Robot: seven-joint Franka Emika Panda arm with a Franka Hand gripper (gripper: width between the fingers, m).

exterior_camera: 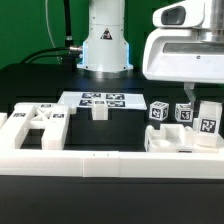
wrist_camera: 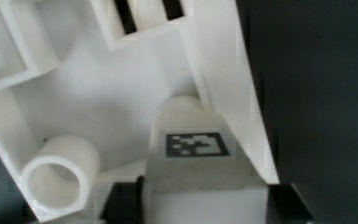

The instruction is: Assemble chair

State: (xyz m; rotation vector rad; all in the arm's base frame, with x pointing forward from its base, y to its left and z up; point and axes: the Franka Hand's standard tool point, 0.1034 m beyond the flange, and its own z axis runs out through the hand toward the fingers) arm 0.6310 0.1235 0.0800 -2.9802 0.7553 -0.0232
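In the wrist view my gripper [wrist_camera: 204, 200] is shut on a white square-ended post [wrist_camera: 197, 150] that carries a marker tag. The post fills the gap between the two dark fingers [wrist_camera: 123, 202]. Beyond it lie a white slab with slots [wrist_camera: 114, 40] and a short hollow white cylinder [wrist_camera: 60, 170]. In the exterior view the gripper [exterior_camera: 203, 100] hangs at the right over a group of white chair parts. The tagged post [exterior_camera: 208, 118] stands upright there above a flat slab [exterior_camera: 175, 142]. Two tagged blocks [exterior_camera: 158, 112] stand beside it.
A ladder-like white chair part [exterior_camera: 40, 125] lies at the exterior view's left. The marker board [exterior_camera: 100, 99] lies in the middle with a small white post [exterior_camera: 99, 111] in front of it. The long low border wall [exterior_camera: 100, 165] runs along the front. The robot base [exterior_camera: 105, 45] stands behind.
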